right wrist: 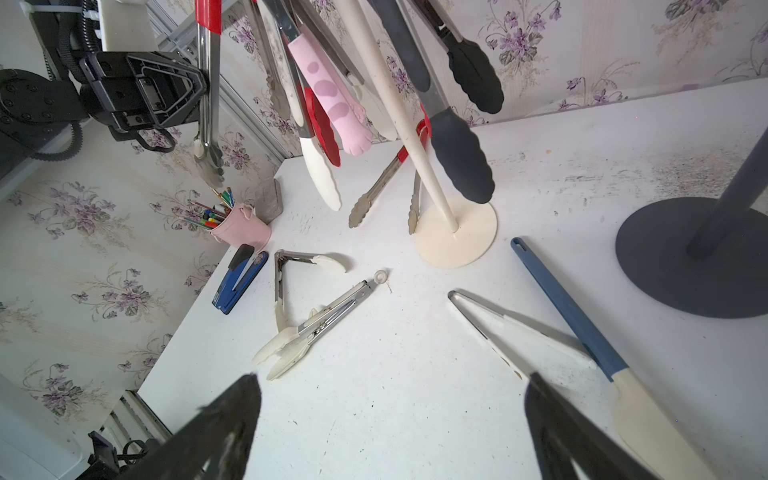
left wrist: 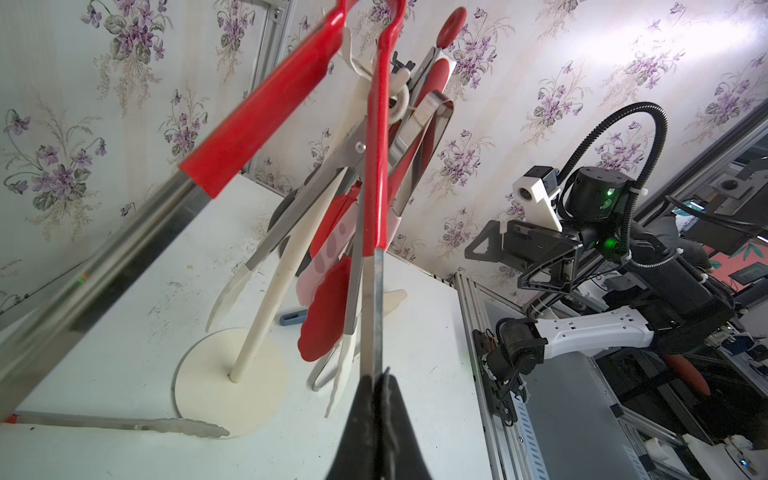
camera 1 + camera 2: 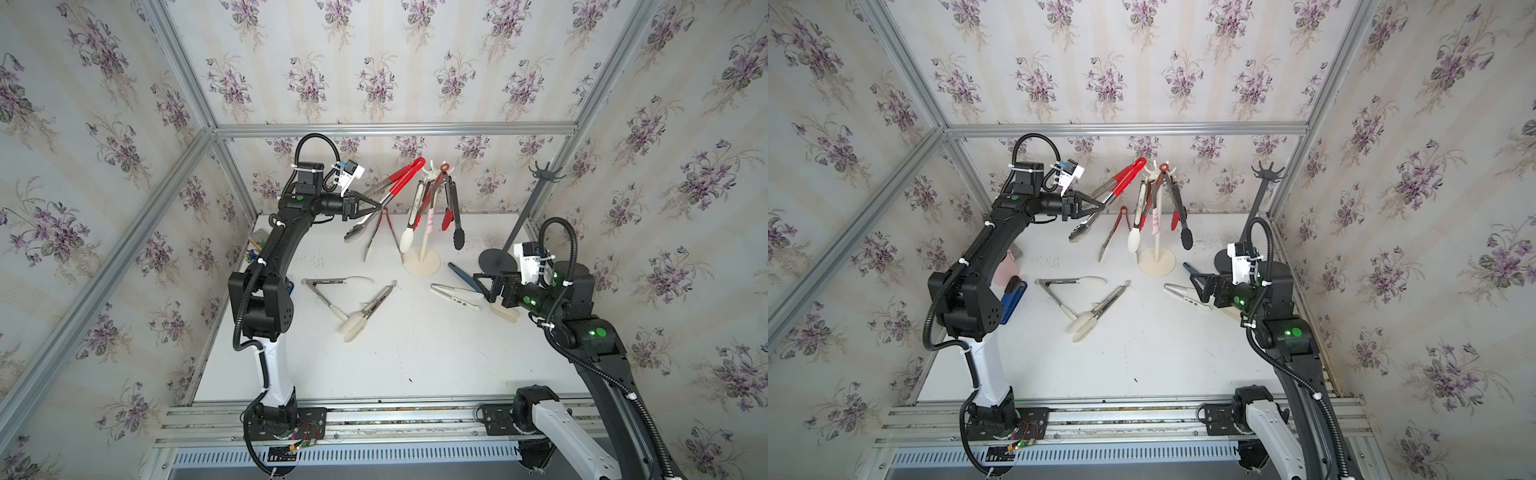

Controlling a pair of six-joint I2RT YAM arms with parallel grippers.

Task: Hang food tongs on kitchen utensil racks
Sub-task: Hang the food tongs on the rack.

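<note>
My left gripper (image 3: 380, 205) (image 2: 376, 376) is shut on one steel arm of the red-handled tongs (image 3: 401, 176) (image 2: 249, 124). It holds them slanted in the air beside the crown of the cream-white rack (image 3: 423, 249) (image 1: 457, 237). Several tongs hang from that rack: white-tipped, pink, red and black (image 3: 455, 216). The dark grey rack (image 3: 536, 195) (image 1: 685, 257) stands bare at the back right. Loose on the table lie red tongs (image 3: 384, 232), two cream-tipped tongs (image 3: 328, 291) (image 3: 370, 311) and white tongs (image 3: 455, 295). My right gripper (image 3: 484, 286) (image 1: 390, 415) hovers open over the white tongs, holding nothing.
A blue-handled spatula (image 1: 561, 303) lies next to the white tongs, near the grey rack's base. A pink cup of pens (image 1: 241, 228) and a blue stapler (image 1: 239, 278) sit at the table's left edge. Papered walls and aluminium frame bars close in three sides.
</note>
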